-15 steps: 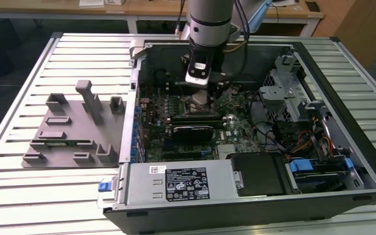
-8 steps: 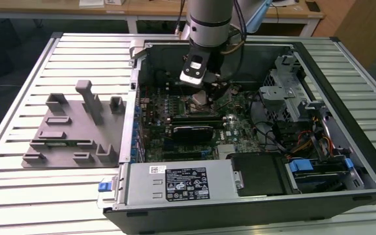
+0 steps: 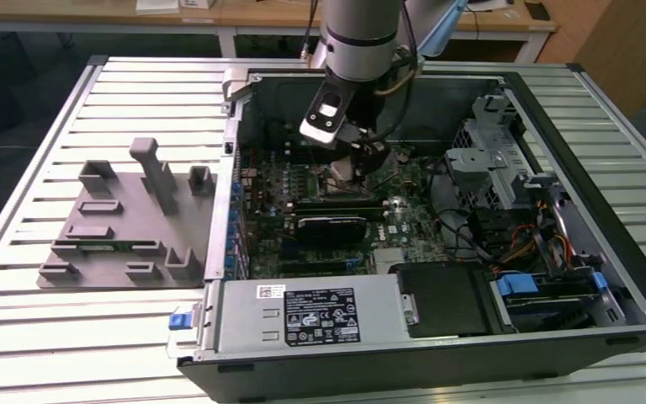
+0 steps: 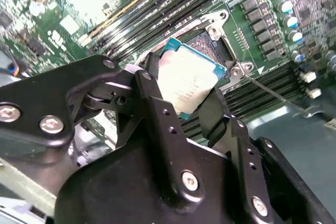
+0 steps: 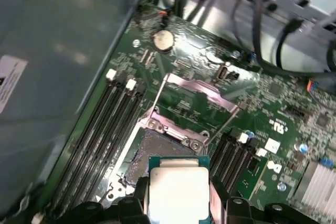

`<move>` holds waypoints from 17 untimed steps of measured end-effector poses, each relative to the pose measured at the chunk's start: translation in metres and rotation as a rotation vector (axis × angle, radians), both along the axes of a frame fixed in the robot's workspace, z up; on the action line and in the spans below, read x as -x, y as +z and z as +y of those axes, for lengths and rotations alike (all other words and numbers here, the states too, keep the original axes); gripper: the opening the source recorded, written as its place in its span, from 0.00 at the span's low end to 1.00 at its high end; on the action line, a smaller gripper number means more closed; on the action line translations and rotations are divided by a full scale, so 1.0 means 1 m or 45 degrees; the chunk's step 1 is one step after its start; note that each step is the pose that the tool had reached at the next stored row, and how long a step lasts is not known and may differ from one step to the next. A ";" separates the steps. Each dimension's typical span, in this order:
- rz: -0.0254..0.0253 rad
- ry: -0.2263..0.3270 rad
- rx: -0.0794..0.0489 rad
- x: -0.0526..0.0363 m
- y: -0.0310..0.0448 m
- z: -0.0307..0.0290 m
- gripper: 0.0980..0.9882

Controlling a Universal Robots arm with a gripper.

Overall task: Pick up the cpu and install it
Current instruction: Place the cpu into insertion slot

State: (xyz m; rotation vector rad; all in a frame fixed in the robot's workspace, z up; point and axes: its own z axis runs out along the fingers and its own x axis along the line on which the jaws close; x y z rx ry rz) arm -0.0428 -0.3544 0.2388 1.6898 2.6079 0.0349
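on the exterior view's left a grey fixture (image 3: 121, 220) sits on the slatted table (image 3: 20, 278), well apart from the work and no part of the risk. further right, the open computer case (image 3: 413, 374) lies on its side with the motherboard (image 3: 413, 223) facing up. the arm (image 3: 357, 34) reaches down into it, with the end effector (image 3: 352, 156) over the socket area.

in the second wrist view its two black fingers (image 4: 157, 103) are closed against opposite edges of the cpu (image 4: 188, 80), holding it flat with the metal plate up. the chip sits over the open socket (image 4: 209, 44). in the first wrist view the chip overlaps the socket's near side, the dark pin field lies bare beyond it, and the load plate (image 5: 205, 94) is hinged up and back. i cannot tell whether the chip's underside touches the socket.

the main danger, as i judge it, is misalignment. if the chip goes down shifted or slightly turned, its edge can ride on the socket frame, and any push or sideways drag would bend the fine pins. a tilted release could leave one corner propped up. the grip is on thin edges only, so a slip could drop the chip onto the pins.

toward the exterior view's right, the drive cage (image 3: 491, 160) and loose cables (image 3: 525, 244) crowd the case, and the arm's body could catch on them.
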 end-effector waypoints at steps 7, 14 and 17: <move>0.0000 -0.162 0.001 0.0000 -0.0007 0.0000 0.50; -0.0001 -0.325 0.001 0.0000 -0.0023 0.0000 0.50; 0.0000 -0.393 0.001 0.0000 -0.0032 0.0000 0.50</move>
